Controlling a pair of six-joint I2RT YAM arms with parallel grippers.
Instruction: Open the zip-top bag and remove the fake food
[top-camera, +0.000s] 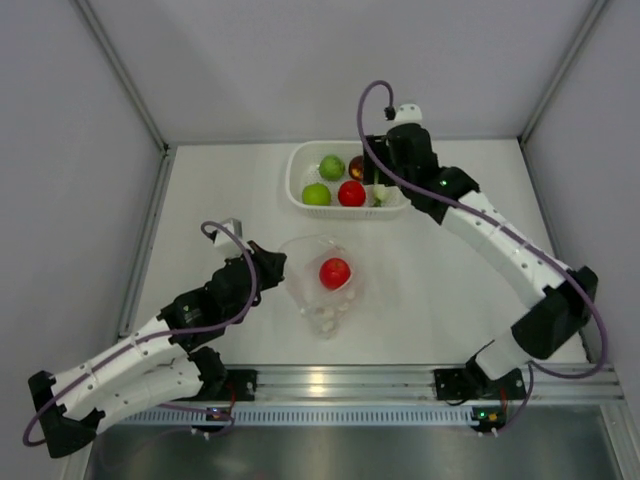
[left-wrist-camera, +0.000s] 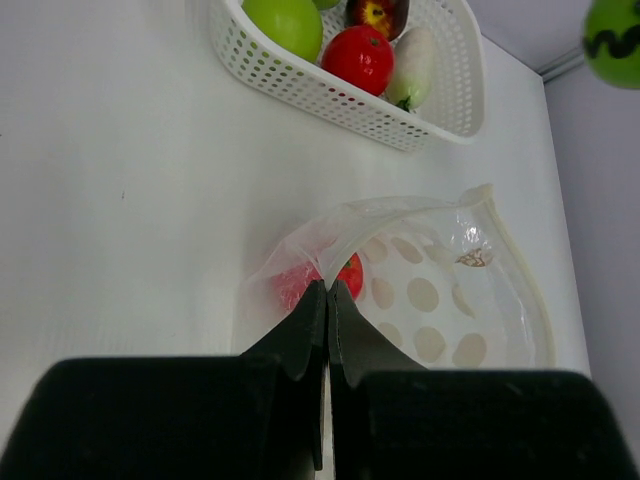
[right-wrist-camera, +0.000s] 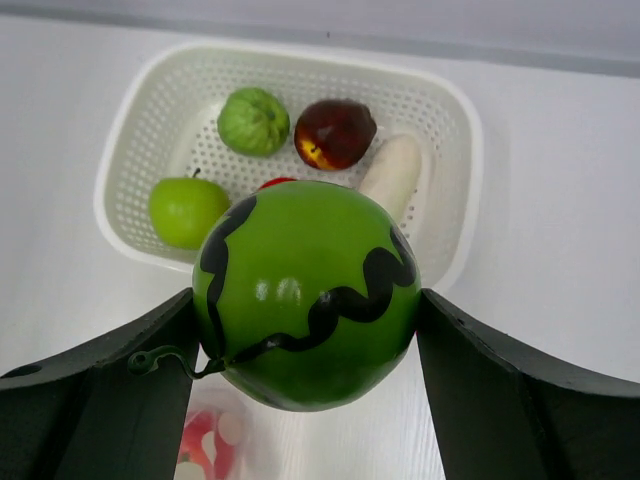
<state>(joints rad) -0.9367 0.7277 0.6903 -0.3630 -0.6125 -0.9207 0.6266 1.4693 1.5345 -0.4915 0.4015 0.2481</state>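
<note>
The clear zip-top bag (top-camera: 322, 285) lies open mid-table with a red fruit (top-camera: 334, 272) inside. My left gripper (top-camera: 277, 264) is shut on the bag's left rim; in the left wrist view its jaws (left-wrist-camera: 328, 288) pinch the plastic edge of the bag (left-wrist-camera: 440, 300), with the red fruit (left-wrist-camera: 352, 276) just behind. My right gripper (right-wrist-camera: 305, 310) is shut on a green ball with black wavy stripes (right-wrist-camera: 305, 290) and holds it above the near edge of the white basket (right-wrist-camera: 465, 170). In the top view the right gripper (top-camera: 385, 178) hides that ball.
The basket (top-camera: 297, 175) at the back holds a green apple (right-wrist-camera: 185, 208), a green ball (right-wrist-camera: 253, 120), a maroon apple (right-wrist-camera: 335, 132), a white elongated piece (right-wrist-camera: 392, 172) and a red ball (top-camera: 351, 193). Grey walls stand on three sides.
</note>
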